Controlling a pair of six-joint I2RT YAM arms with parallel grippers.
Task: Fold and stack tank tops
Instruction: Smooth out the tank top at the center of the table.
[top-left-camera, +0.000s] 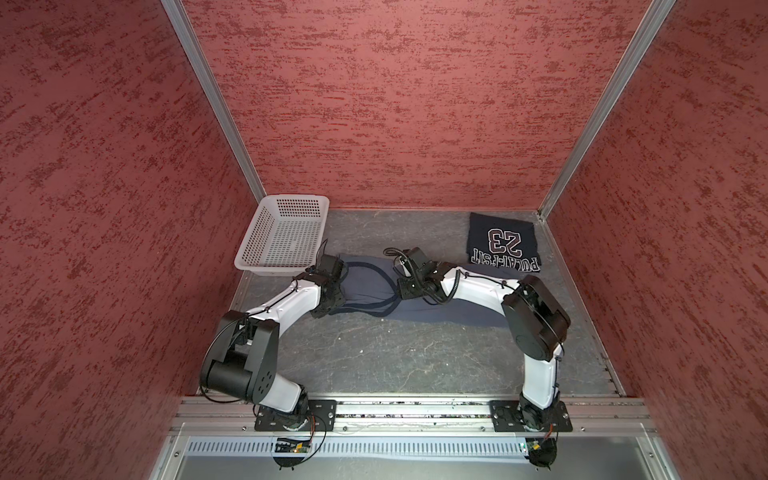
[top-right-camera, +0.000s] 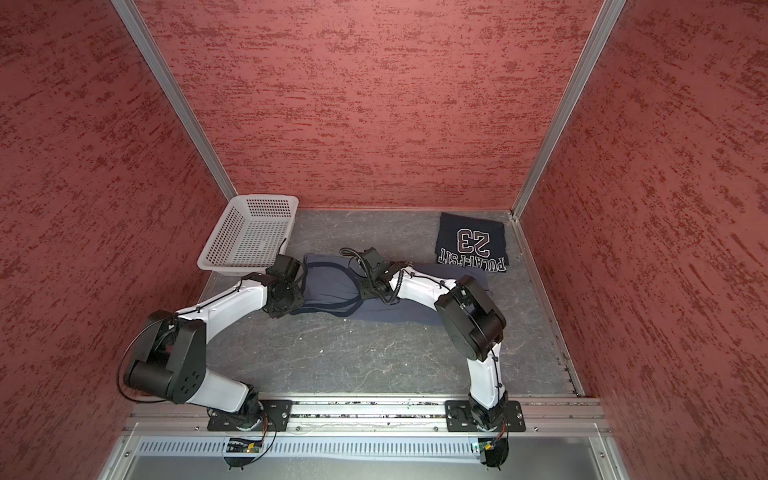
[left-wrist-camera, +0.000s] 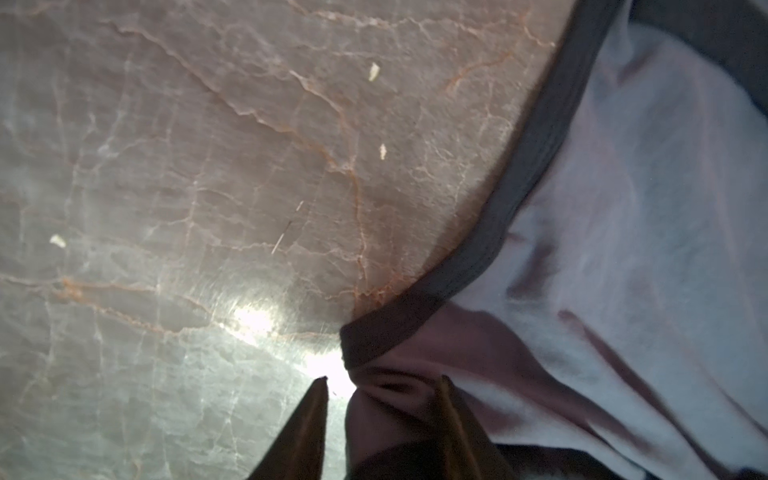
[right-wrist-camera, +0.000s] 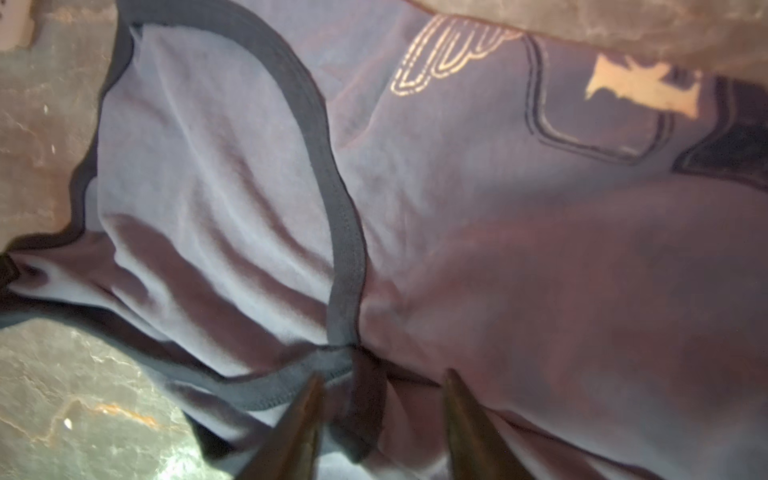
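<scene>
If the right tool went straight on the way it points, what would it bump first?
The grey top. The right tool points down into its bunched cloth, with the dark trim just ahead. The table likely lies right beneath, but depth is hard to judge.

rear-left: basket (top-left-camera: 301, 206) | rear-right: folded tank top (top-left-camera: 503, 243) | centre, before both: spread tank top (top-left-camera: 370, 286)

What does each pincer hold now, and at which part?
Neither holds anything yet; both are open over the blue-grey tank top: the left pincer at its strap end, the right pincer over cloth beside the dark trim.
</scene>
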